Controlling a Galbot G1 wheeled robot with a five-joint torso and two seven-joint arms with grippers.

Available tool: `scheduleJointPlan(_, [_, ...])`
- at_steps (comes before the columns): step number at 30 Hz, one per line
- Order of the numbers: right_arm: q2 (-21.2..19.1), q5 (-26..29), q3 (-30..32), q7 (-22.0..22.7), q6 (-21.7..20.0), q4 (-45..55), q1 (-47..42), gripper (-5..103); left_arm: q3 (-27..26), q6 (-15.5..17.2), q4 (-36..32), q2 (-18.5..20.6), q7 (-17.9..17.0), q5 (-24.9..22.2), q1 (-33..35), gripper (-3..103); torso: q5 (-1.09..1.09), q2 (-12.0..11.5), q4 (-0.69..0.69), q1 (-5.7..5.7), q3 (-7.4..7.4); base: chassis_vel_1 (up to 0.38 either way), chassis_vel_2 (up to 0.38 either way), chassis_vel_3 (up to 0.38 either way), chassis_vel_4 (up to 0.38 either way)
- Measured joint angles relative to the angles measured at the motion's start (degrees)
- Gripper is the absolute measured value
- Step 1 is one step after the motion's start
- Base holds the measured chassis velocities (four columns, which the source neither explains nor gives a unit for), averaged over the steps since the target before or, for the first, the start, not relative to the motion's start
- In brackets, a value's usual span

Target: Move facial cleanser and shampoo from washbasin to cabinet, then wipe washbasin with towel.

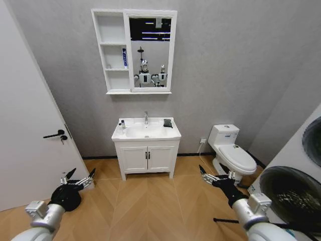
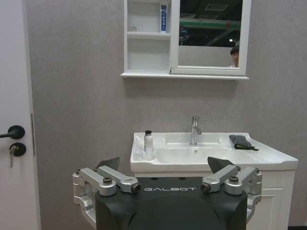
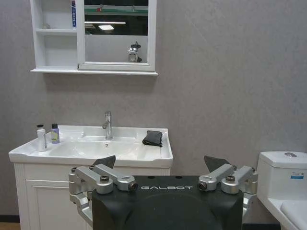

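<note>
both end effectors [image 1: 78,176] [image 1: 214,175] open; towel [image 1: 167,123] on washbasin [image 1: 131,136]

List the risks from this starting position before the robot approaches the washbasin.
Two small bottles stand close together near the washbasin edge, so gripping one may topple the other. The cabinet hangs high above the tap, so placing may strain reach. The left end effector and right end effector, both open, hover far back.

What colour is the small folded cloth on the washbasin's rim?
Dark grey-black. The small folded cloth shows best in the right wrist view, lying on the white ceramic washbasin.
</note>
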Motion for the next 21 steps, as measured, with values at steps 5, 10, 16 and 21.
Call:
scheduleJointPlan(5, [0.06,-0.20,0.19,0.21,-0.89,-0.19,0.10,100,0.01,0.06,0.67,0.01,0.00,1.64,-0.08,100,0.00,0.00,0.00,0.00,0.00,0.000,0.000,0.000,0.000])
scheduleJointPlan(10, [0.09,-0.29,0.20,0.22,-0.89,-0.51,0.13,100,-0.17,0.06,0.87,0.07,0.01,1.67,-0.22,100,0.00,0.00,0.00,0.00,0.00,0.000,0.000,0.000,0.000])
scheduleJointPlan(16, [0.90,-0.67,0.29,-0.17,-0.61,-0.76,-0.34,100,-0.16,0.06,1.00,0.23,0.02,1.59,-0.53,100,0.00,0.01,0.00,-0.01,-0.01,0.000,0.000,0.000,0.000])
scheduleJointPlan(21, [1.62,-1.15,0.09,-0.52,-0.41,-0.69,-0.60,100,0.05,0.05,0.96,0.25,0.02,1.59,-0.70,100,-0.01,0.01,-0.01,-0.03,-0.01,-0.084,0.087,0.073,-0.099])
